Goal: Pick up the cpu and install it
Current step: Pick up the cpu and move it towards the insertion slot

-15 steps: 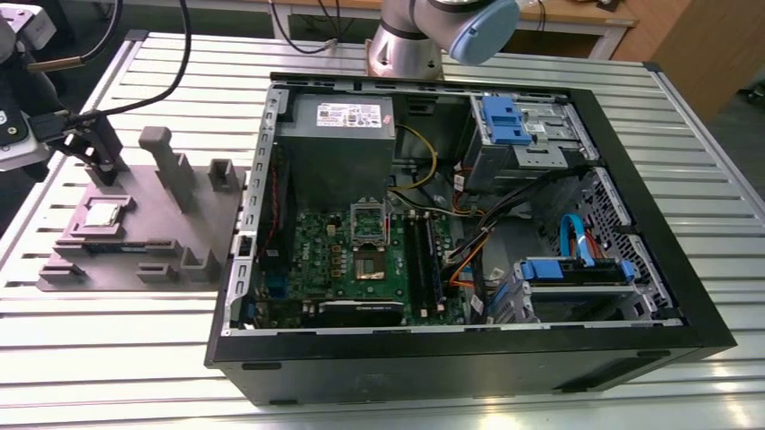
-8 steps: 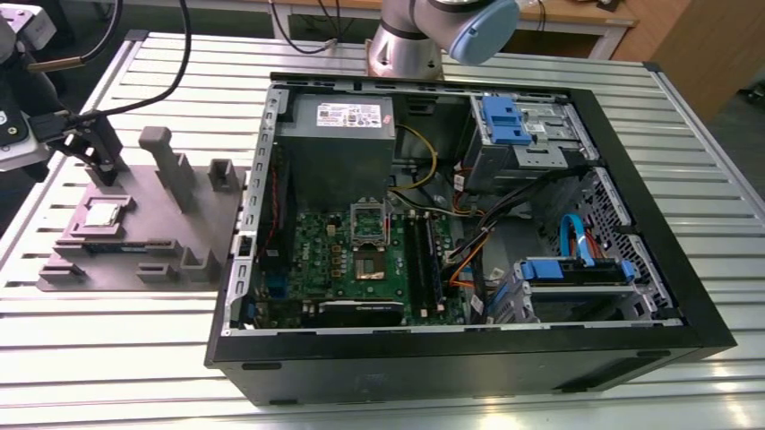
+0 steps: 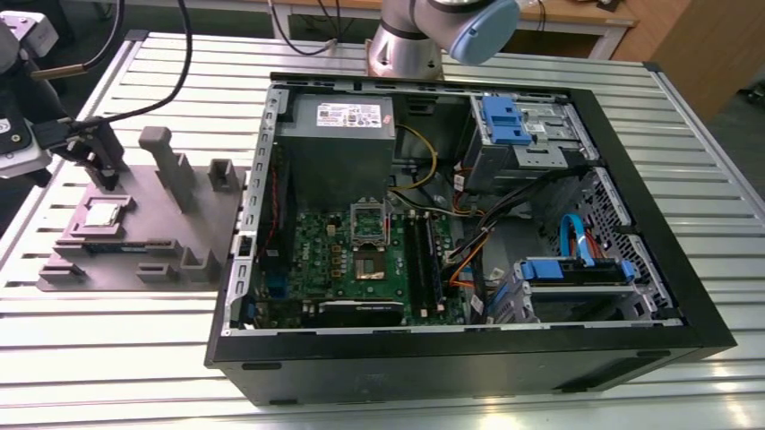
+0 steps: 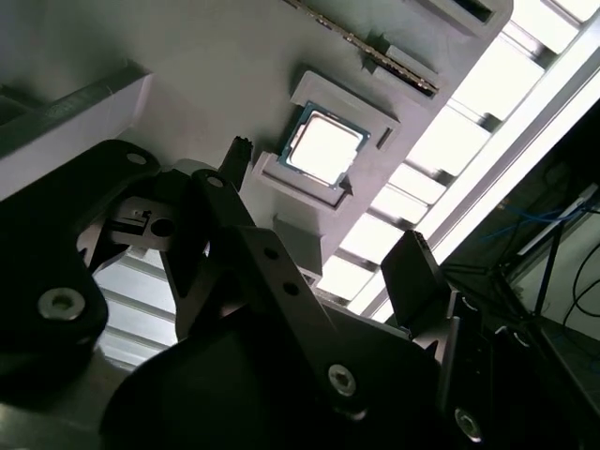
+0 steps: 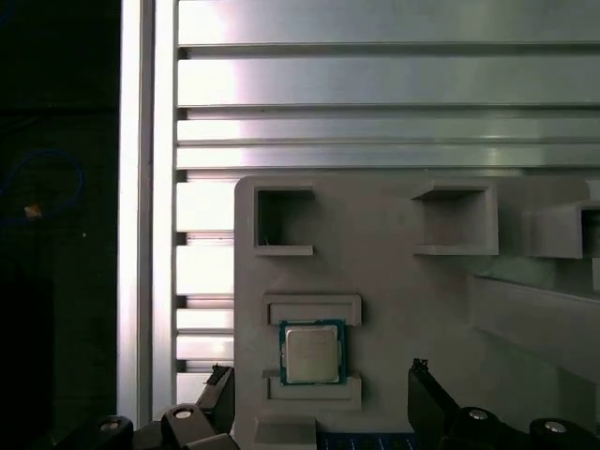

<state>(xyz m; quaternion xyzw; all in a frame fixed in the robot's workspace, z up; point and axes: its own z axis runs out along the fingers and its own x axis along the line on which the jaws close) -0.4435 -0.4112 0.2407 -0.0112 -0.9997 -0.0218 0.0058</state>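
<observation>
One cpu (image 5: 312,352) seated in a recess of the grey fixture tray (image 5: 403,314); gripper (image 5: 319,371) spread apart, empty, just above. One green motherboard (image 3: 313,235) inside the open computer case (image 3: 478,360).

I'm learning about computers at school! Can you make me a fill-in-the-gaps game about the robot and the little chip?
1. The cpu lies on the ____ fixture, outside the computer case.
2. The gripper over the cpu is ____ and holds nothing.
3. The fixture stands on the exterior view's ____ side of the case.
4. The motherboard inside the case is coloured ____.
Missing words: grey, open, left, green.
</observation>
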